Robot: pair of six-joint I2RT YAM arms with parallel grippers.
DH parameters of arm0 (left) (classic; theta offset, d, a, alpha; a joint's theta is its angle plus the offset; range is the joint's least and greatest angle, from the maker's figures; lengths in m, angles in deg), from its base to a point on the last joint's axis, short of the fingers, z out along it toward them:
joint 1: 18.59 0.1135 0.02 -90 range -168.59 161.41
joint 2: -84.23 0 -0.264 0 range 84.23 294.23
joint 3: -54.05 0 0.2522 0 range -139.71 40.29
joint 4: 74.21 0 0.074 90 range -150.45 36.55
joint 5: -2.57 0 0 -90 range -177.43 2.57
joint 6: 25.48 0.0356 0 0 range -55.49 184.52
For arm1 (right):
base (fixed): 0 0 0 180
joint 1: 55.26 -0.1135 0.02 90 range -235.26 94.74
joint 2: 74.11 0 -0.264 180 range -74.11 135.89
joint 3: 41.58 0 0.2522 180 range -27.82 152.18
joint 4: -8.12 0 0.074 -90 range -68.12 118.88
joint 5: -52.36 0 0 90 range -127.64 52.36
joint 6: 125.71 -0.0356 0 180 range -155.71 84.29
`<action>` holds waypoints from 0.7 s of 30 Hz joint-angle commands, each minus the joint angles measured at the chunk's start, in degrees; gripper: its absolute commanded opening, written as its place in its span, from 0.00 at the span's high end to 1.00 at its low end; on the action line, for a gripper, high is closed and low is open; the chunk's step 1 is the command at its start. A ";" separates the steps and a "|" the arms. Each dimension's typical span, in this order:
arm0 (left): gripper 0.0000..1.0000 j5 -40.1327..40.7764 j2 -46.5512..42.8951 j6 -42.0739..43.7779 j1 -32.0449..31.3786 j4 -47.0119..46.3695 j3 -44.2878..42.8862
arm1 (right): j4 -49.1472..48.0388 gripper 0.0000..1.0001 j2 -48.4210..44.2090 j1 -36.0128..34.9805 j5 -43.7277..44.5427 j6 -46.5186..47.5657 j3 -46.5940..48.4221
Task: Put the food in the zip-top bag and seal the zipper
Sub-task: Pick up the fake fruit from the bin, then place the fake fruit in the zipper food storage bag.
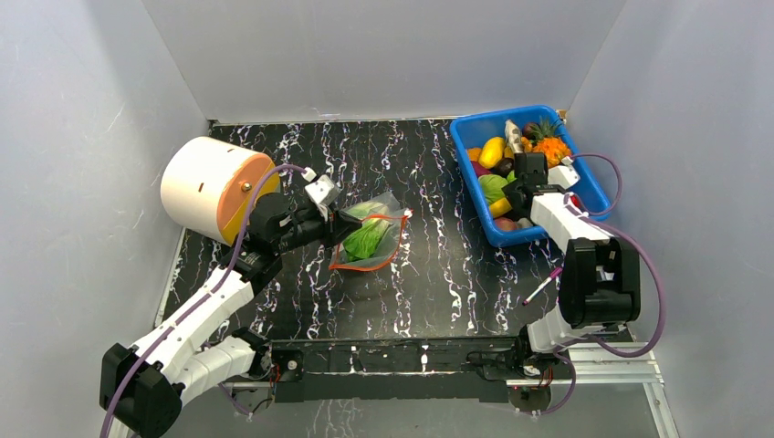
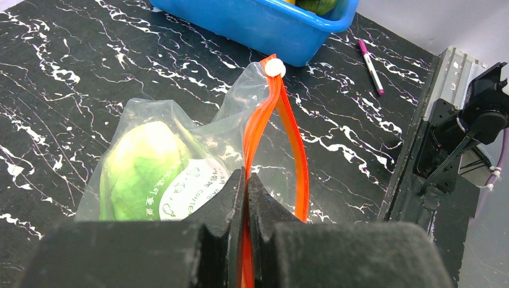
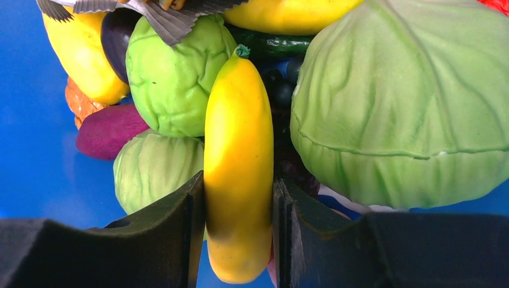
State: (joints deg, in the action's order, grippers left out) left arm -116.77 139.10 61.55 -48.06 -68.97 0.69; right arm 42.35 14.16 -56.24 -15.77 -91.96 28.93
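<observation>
Two grippers, both engaged. Item one: left gripper (image 2: 246, 180), jaws pressed together on the zipper (image 2: 257, 129), the orange-red strip passing between them at the bottom centre of the left wrist view. Item two: bag (image 1: 370, 235), clear and crinkled, held up by its rim at the centre of the top view above the black marbled table (image 1: 438, 274), one green leaf (image 2: 141, 174) already inside; its mouth stands wide open, the two strips meeting at a white slider (image 2: 275, 67) toward the upper middle of the wrist view. Item three: right gripper (image 3: 238, 186), down in the blue bin (image 1: 500, 116) at the upper right of the top view, fingers (image 3: 180, 228) clamped on either flank of a yellow banana (image 3: 238, 108), which lies hemmed between a large cabbage (image 3: 408, 114) at right and smaller green pieces (image 3: 174, 78) at left. Step in hand, as judged: lifting the banana out for the bag. Handling notes: raise it straight up so the neighbours do not drag along. Bring it to the bag end-first, into the open mouth, since the opening looks wide; the left hold ought to keep the strip up so the gap stays open. Risk: pushing the bag aside rather than entering it.
</observation>
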 commanded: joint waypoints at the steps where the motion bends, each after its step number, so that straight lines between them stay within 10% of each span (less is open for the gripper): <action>1: 1.00 0.19 -0.80 0.24 -0.14 -0.24 -0.53 | -3.77 0.69 -3.54 0.13 -0.36 2.74 -0.28; 21: 1.00 6.02 -2.44 0.41 -0.14 1.86 -0.46 | -10.49 0.79 -16.09 -0.44 -14.33 22.46 -1.74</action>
State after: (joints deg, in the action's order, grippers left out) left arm -111.53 138.25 61.55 -48.06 -67.22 0.69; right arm 37.48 1.87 -56.26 -24.27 -74.59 28.32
